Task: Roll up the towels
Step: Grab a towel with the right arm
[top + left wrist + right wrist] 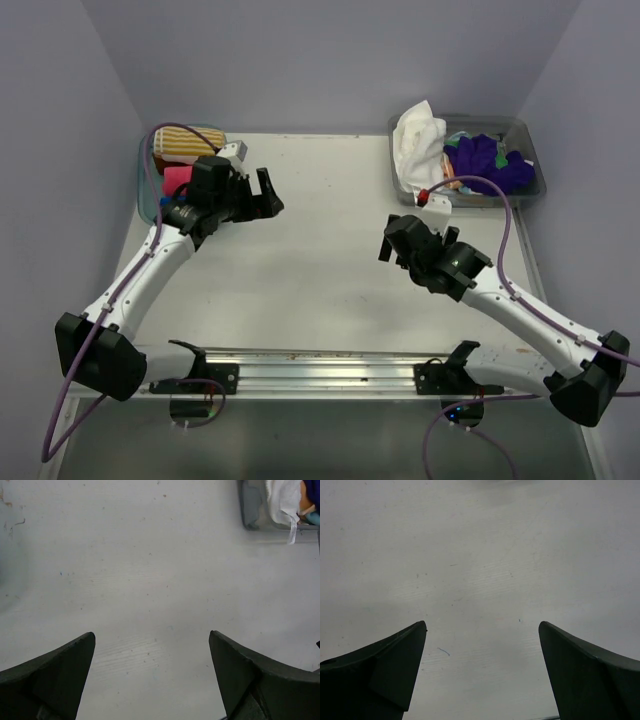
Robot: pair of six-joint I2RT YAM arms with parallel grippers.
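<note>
Left tub (146, 195) sits far left on the table (320, 270), right tub (500, 124) far right; towels (418, 140) lie in both.

Big flat white table top (330, 250), see-through grey plastic tub (500, 121) at two o'clock on the table, see-through blue plastic tub (146, 195) at ten o'clock, long silver metal rail (320, 365) at six o'clock, plain pale purple walls (330, 60) at twelve o'clock

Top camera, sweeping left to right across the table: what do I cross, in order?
Striped towel → left gripper → white towel → purple towel. The right gripper sits within the white towel's span, so I leave it unplaced.
</note>
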